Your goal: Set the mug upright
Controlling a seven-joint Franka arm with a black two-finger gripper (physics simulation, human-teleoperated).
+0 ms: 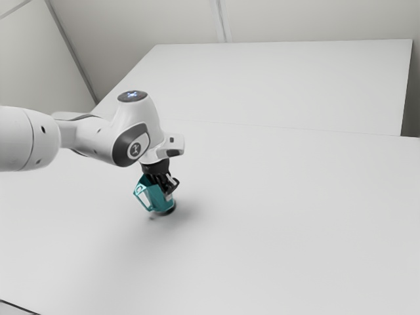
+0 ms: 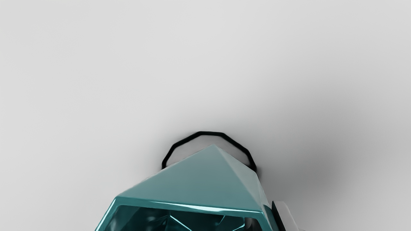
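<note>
My gripper [image 1: 168, 190] points down at the teal faceted mug [image 1: 157, 196] in the exterior view, shut on the mug's wall. The mug leans, its mouth toward the exterior view's upper left and its dark-rimmed base low at the table. Its handle is on the exterior view's left side. In the wrist view, the gripper [image 2: 267, 222] has one finger outside the mug [image 2: 205, 186] against its wall; a dark shape inside the mouth appears to be the other. The black base rim shows beyond the mug's body. Whether the base rests flat I cannot tell.
The broad white table [image 1: 282, 216] extends around the mug. Behind it stands another white surface [image 1: 282, 79], with pale walls farther back. A dark-edged shape [image 1: 16, 310] lies at the exterior view's lower left corner.
</note>
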